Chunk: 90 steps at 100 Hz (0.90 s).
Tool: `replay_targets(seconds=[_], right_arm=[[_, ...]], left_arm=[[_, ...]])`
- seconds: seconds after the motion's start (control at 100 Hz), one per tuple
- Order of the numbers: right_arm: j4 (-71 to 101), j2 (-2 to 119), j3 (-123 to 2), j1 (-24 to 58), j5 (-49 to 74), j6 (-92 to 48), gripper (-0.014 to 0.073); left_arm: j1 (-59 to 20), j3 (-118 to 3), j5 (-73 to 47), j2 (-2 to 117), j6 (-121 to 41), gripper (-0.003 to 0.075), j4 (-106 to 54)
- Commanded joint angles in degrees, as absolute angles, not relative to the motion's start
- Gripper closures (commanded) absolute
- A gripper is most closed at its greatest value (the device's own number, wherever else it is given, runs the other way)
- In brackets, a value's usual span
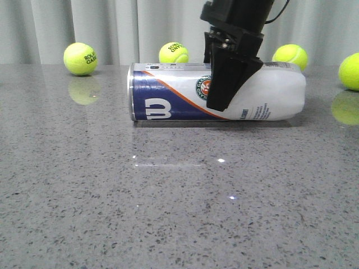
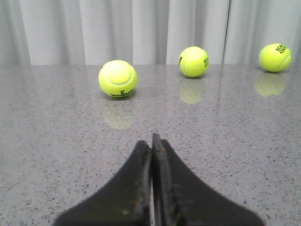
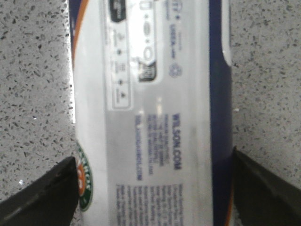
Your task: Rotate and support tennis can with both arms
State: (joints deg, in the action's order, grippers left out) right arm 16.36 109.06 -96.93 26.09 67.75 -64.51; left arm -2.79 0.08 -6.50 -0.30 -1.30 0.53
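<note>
The tennis can [image 1: 168,98] lies on its side on the grey table, silver rim to the left, the "W" logo and round badge facing the front camera. My right gripper [image 1: 223,98] comes down from above onto the can's middle. Its near finger [image 1: 224,84] covers the label beside the badge. In the right wrist view the can [image 3: 150,108] fills the gap of the right gripper [image 3: 154,188], with a finger [image 3: 47,193] pressed against each side. My left gripper [image 2: 152,143] is shut and empty, low over bare table, and does not show in the front view.
Several yellow-green tennis balls stand along the back by the grey curtain: one at the left [image 1: 80,58], one behind the can [image 1: 173,52], two at the right [image 1: 290,55] [image 1: 350,71]. Three balls [image 2: 118,78] [image 2: 194,61] [image 2: 274,57] lie ahead of the left gripper.
</note>
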Motion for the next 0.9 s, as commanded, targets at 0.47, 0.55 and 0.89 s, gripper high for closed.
replay_targets(seconds=[0.47, 0.55, 0.89], right_arm=[[15.3, 98.8, -104.9, 26.0, 73.1, -60.3, 0.0291], [14.6, 97.1, -104.9, 25.9, 73.2, -55.9, 0.054], [14.8, 92.6, -103.9, 25.6, 72.4, -20.5, 0.0654]], left_arm=[[-3.3, 2.5, -2.2, -2.3, -1.3, 0.0738, 0.0], [-3.3, 2.5, -2.2, -2.3, -1.3, 0.0738, 0.0], [-3.3, 2.5, -2.2, -2.3, -1.3, 0.0738, 0.0]])
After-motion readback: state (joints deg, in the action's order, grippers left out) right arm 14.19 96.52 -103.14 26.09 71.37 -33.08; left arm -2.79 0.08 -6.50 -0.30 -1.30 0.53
